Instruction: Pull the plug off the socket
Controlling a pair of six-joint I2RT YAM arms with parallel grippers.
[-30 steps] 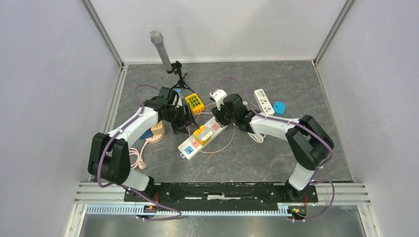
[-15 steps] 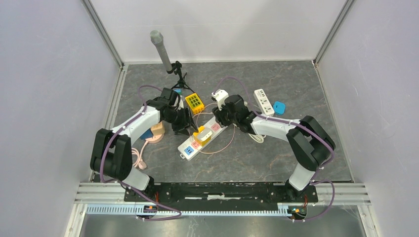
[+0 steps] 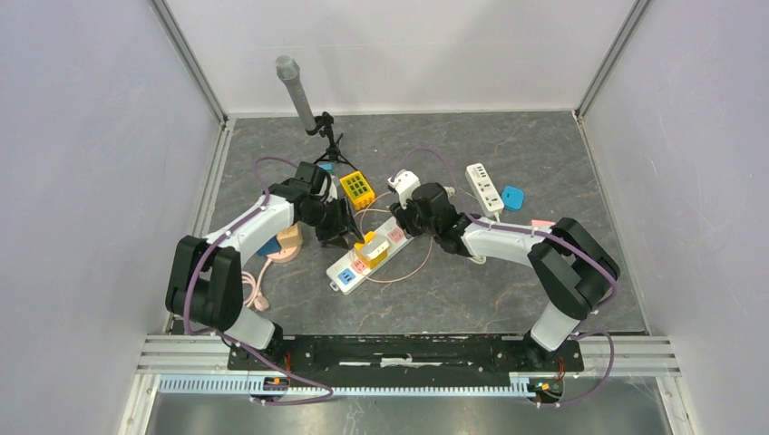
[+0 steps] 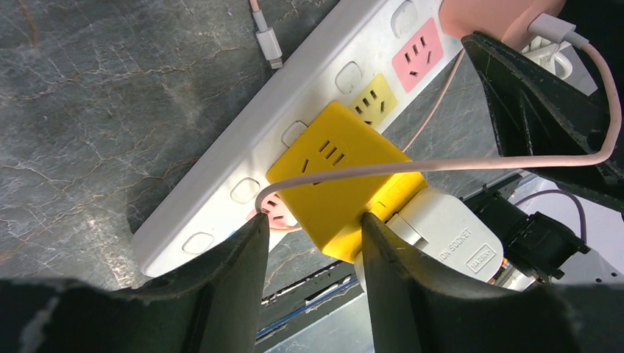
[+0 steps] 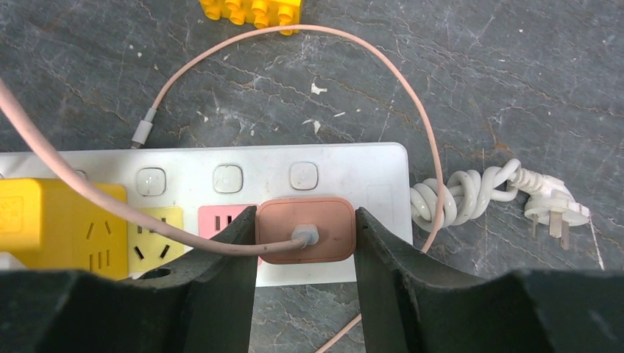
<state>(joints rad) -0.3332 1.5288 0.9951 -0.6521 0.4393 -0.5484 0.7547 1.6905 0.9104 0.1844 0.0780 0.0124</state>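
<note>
A white power strip [image 3: 349,269] lies slantwise mid-table, also in the left wrist view [image 4: 221,198] and the right wrist view [image 5: 331,158]. A pink plug [image 5: 305,229] with a pink cable sits in its end socket; it also shows in the left wrist view [image 4: 500,18]. My right gripper [image 5: 306,217] is shut on this plug, a finger against each side; the top view shows it too [image 3: 410,220]. A yellow adapter [image 4: 338,176] carrying a white plug [image 4: 449,235] sits mid-strip. My left gripper [image 4: 310,220] is shut on the adapter [image 3: 370,249].
A yellow toy block [image 3: 357,189] lies behind the strip. A second white strip [image 3: 483,186] and a blue piece [image 3: 512,197] lie at the back right. A microphone on a tripod [image 3: 295,86] stands at the back left. A coiled white cord [image 5: 471,195] lies by the strip's end.
My right gripper has barely moved on the pink plug. My left arm moved a little early on, then held still. The strip has hardly moved.
</note>
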